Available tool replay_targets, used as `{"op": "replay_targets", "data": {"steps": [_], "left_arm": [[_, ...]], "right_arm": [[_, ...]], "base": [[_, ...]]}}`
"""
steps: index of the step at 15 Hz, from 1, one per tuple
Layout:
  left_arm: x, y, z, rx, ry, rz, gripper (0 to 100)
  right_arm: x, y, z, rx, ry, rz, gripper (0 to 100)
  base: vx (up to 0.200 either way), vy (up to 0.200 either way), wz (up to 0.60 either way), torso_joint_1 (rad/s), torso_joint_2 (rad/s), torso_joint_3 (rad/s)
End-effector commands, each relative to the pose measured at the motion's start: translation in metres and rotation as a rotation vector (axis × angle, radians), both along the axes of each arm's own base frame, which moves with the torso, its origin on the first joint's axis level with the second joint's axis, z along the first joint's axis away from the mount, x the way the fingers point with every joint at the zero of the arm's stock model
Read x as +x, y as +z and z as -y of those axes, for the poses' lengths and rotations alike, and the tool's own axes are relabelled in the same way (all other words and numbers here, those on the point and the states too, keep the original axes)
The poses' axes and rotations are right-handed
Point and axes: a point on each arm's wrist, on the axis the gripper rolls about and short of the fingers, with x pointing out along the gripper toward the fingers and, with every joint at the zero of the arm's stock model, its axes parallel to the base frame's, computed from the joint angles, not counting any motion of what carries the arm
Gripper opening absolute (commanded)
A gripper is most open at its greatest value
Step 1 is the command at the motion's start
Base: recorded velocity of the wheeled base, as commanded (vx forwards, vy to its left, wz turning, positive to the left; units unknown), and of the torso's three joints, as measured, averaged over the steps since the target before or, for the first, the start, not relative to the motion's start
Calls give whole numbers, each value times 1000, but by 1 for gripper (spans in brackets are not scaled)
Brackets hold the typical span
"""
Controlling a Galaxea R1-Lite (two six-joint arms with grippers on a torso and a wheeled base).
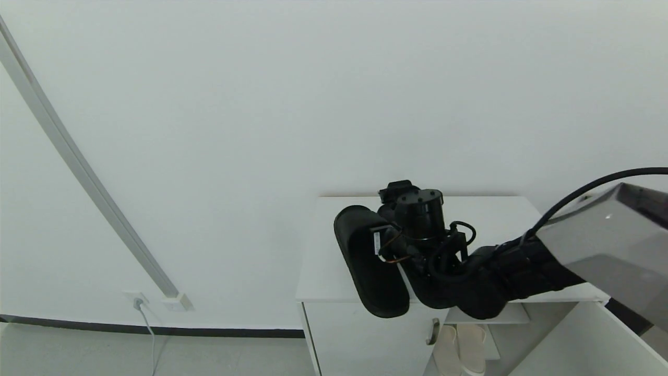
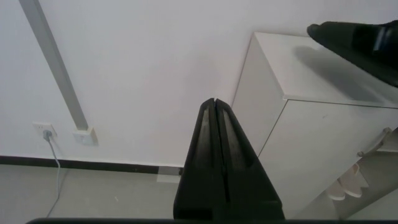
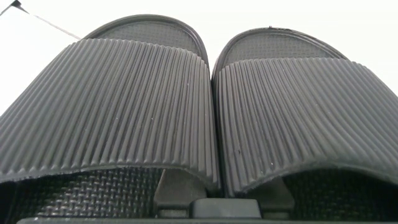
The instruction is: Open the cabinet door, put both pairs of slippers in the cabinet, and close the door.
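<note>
My right gripper (image 1: pixel 390 244) is shut on a pair of black slippers (image 1: pixel 370 261), held side by side above the front of the white cabinet's top (image 1: pixel 323 245). Their ribbed straps (image 3: pixel 124 99) sit just past the right gripper (image 3: pixel 186 200). A pale pair of slippers (image 1: pixel 462 350) stands on a shelf inside the cabinet, whose right door (image 1: pixel 589 344) hangs open. The left door (image 1: pixel 365 339) with its handle (image 1: pixel 432 331) is closed. My left gripper (image 2: pixel 215 104) is shut and empty, off the cabinet's left side (image 2: pixel 311 143). The black slippers (image 2: pixel 354 37) and pale slippers (image 2: pixel 348 183) lie beyond it.
A white wall stands behind the cabinet. A grey cable duct (image 1: pixel 78 162) runs slantwise down it to a socket with a plugged cord (image 1: pixel 138 302). Bare floor (image 1: pixel 156 355) lies left of the cabinet.
</note>
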Motion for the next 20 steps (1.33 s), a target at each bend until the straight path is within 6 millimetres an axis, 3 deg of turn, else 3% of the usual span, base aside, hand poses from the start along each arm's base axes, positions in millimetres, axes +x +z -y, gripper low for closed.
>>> {"op": "replay_targets", "data": {"steps": [1,4,7,15,20], "left_arm": [[0,0,0,1,0,0,0],[0,0,0,1,0,0,0],[0,0,0,1,-1,0,0],[0,0,0,-1,-1,0,0],[0,0,0,-3,-1,0,0]], "right_arm": [[-33,30,29,25,39,9,0],[-78,38,61,24,149,-30,0],[-103,36,73,15,232,-60,0],[-108,29,70,0,250,-78,0],[-109,23,67,-15,256,-92,0]], "base": [[0,0,0,0,0,0],[0,0,0,0,0,0],[0,0,0,0,0,0],[0,0,0,0,0,0],[-200,0,0,7,6,0]]}}
